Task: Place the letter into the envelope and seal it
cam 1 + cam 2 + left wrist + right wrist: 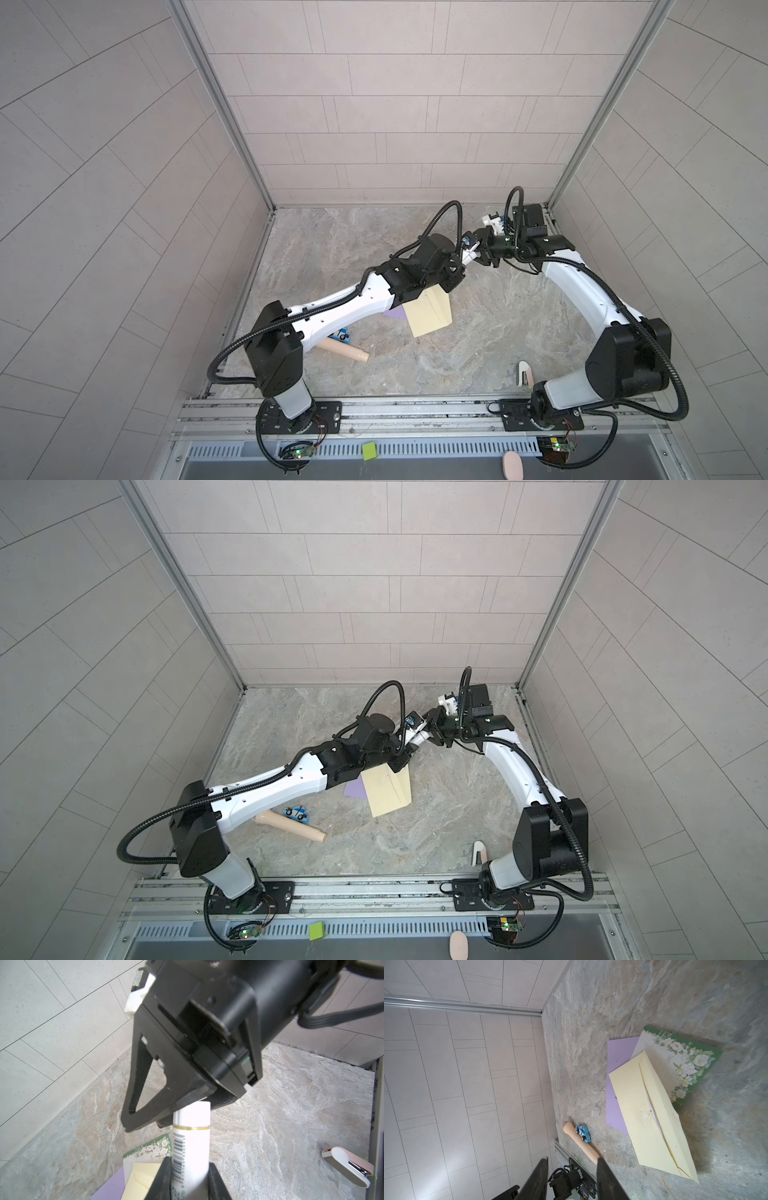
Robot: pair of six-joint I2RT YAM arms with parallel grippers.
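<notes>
While the left hand (189, 1169) grips a tube (192, 1142), right hand (572, 1162) gapes nearby.

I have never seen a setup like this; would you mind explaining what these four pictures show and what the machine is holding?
It is a robot with two arms mounted at the near edge of the table. Two pictures look down from one overhead stereo camera; the other two come from a camera on each wrist. Each arm ends in a two-fingered end effector. The left end effector grips a white tube, probably glue. The right end effector stands open by the tube's cap. On the table lie a yellow envelope overlapping a purple sheet and a flowered sheet, a rolling pin beside a toy car, and what looks like a small stapler.
</notes>
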